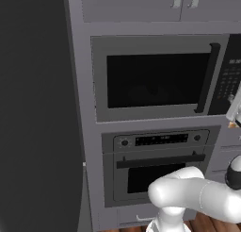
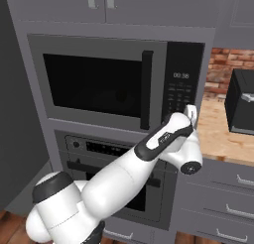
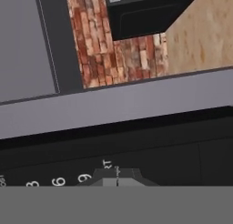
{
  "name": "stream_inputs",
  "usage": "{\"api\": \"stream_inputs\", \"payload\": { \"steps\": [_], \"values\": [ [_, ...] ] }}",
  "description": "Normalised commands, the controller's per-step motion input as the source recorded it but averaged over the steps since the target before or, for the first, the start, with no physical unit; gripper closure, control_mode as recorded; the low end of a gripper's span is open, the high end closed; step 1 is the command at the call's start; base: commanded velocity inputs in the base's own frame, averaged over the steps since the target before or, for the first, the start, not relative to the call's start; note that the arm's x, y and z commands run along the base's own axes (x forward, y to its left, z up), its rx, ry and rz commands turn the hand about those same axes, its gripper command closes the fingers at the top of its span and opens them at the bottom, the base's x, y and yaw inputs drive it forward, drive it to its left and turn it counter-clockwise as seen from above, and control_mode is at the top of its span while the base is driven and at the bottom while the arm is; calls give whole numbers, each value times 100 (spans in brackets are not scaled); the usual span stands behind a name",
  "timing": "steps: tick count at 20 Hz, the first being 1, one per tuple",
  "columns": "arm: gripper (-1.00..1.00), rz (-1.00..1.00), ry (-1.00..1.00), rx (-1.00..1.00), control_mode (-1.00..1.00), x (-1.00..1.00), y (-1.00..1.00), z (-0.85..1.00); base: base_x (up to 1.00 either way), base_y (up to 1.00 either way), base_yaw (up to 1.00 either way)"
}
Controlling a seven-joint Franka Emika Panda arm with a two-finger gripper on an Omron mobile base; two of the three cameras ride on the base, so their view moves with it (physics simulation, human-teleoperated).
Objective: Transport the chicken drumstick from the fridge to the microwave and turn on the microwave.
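The microwave (image 2: 116, 87) has its door closed, with the dark window and vertical bar handle (image 2: 147, 89) flush to the front, so the step in hand looks like the last one: switching it on. The gripper (image 2: 191, 110) sits at the black keypad (image 2: 179, 91), at about four o'clock from the handle in the right base view, its jaws clenched together on nothing, the tips right at the lower buttons. In the hand view the keypad numerals (image 3: 58, 181) sit just left of the closed tips, though whether the tips touch the panel I cannot tell. The chicken drumstick cannot be made out through the dark glass; judging by the shut door, it is probably inside. The oven (image 2: 116, 163) lies below at six o'clock, and the wooden counter (image 2: 223, 134) at three o'clock. The next move, I judge, calls for a short straight push onto the start button, kept square so the closed tips do not slip to a neighbouring key.
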Motion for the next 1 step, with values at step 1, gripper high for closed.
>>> {"api": "stream_inputs", "payload": {
  "steps": [1],
  "values": [
    [100, 0, 0, 0, -100, 20, -2, -10, 0, 0, 0]
  ]
}}
